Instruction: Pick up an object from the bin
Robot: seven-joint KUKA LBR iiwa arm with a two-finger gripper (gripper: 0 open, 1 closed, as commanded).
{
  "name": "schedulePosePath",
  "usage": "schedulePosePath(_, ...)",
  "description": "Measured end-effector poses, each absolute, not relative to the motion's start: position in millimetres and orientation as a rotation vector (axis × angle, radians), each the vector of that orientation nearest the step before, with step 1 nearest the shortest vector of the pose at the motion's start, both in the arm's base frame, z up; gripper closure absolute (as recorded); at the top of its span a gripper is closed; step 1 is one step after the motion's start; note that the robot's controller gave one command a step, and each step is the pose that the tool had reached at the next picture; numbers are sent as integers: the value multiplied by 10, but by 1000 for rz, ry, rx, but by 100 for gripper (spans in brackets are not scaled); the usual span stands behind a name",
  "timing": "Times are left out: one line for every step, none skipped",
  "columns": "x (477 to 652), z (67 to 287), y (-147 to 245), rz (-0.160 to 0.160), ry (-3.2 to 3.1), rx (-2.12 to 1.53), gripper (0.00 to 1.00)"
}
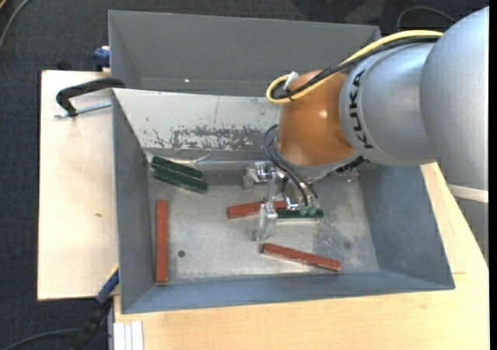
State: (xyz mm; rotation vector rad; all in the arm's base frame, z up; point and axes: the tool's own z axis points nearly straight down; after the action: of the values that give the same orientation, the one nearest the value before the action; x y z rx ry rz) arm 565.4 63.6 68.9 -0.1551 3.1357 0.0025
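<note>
Gripper [272,215] is low in the middle of the bin [130,209], right by a short red stick [242,210] and a green stick [304,214]. Open or closed, I cannot tell. Next it should squeeze one and lift.

We see even, fairly bright light falling from overhead. The far wall [202,112] of the bin [233,294] throws back a pale glare along its upper band, with a small white glint on the far rim. The arm [435,100] carries a broad, soft highlight on its silver shell, and its orange cover [311,119] shines near the top. Beneath the arm, the bin's bottom by the right wall lies in soft shadow. The red stick [300,256] by the near edge casts only a thin shadow.
</note>
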Motion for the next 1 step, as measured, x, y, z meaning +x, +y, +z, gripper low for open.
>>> schedulePosePath(5665, 699, 643, 3, 3134, -153, 0)
